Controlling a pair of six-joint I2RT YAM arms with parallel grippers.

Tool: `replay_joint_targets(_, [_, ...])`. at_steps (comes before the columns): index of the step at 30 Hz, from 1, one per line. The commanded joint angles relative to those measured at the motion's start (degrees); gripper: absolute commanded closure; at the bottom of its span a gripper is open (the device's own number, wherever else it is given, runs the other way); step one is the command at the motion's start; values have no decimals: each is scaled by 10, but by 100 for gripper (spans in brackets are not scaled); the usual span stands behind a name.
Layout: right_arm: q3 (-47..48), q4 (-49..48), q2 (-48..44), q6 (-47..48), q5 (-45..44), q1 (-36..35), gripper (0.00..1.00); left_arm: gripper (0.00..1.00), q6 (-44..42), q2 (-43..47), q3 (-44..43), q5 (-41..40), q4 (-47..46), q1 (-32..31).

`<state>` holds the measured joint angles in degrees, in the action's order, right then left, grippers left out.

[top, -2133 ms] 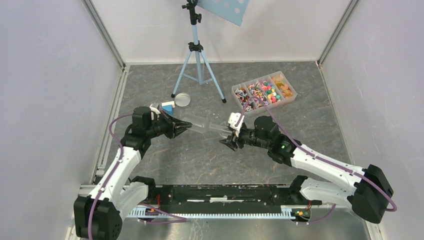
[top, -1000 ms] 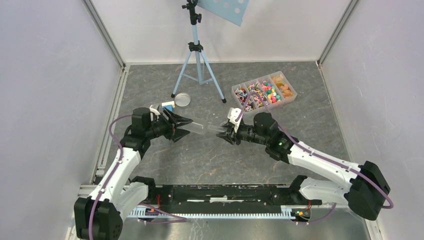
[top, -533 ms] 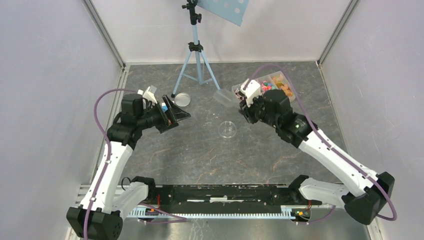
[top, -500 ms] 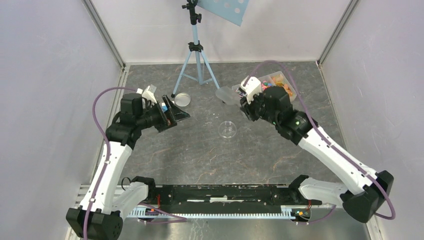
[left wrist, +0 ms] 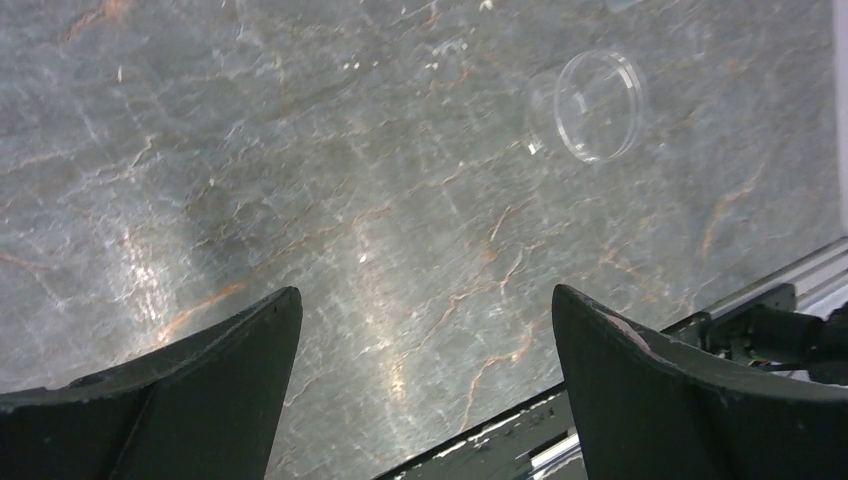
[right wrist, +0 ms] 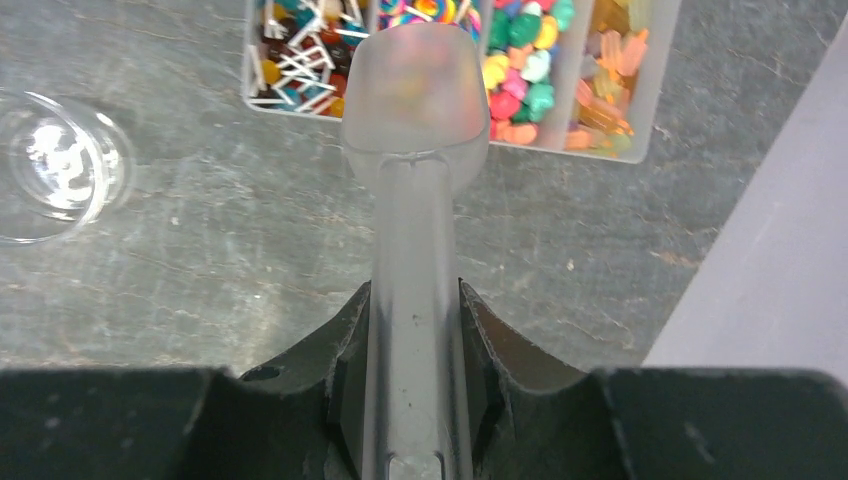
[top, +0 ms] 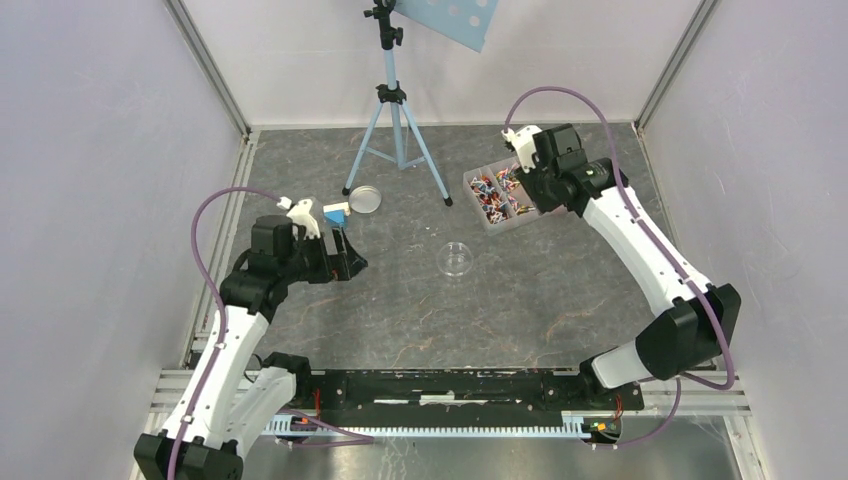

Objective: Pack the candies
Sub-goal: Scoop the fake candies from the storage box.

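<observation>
Gripping the handle of one translucent plastic scoop, the right end effector holds the scoop's bowl above one clear four-compartment plastic box on the grey marbled desk. The multicoloured candies lie sorted in all four compartments. The left end effector stands wide apart, holding nothing, above the desk near one clear round dish.

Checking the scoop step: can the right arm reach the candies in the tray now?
Likely yes: the scoop in the right pincer hangs over the open tray, nothing between it and the candies.
</observation>
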<state>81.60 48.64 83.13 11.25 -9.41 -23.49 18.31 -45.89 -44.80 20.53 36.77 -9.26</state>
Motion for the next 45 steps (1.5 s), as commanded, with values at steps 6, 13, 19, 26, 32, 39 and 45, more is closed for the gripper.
replay_joint_targets(6, [42, 50, 24, 33, 41, 18, 100, 0, -48, 15, 16, -50, -31, -32])
replay_joint_targets(13, [53, 43, 59, 29, 60, 18, 100, 0, -50, 13, 18, -61, -27, -52])
replay_joint_targets(19, [74, 32, 109, 15, 76, 18, 100, 0, -51, 24, 21, -74, -23, -57])
replay_joint_targets(26, [75, -3, 162, 4, 72, 10, 100, 0, -50, 27, 21, -89, -20, -58])
replay_joint_targets(32, [44, -55, 163, -6, 81, 10, 100, 0, -50, 29, 21, -92, -19, -59])
replay_joint_targets(39, [-14, -110, 154, -21, 82, 10, 100, 0, -51, 29, 20, -95, -18, -58])
replay_joint_targets(45, [-57, -145, 140, -31, 75, 11, 100, 0, -51, 30, 20, -94, -18, -59])
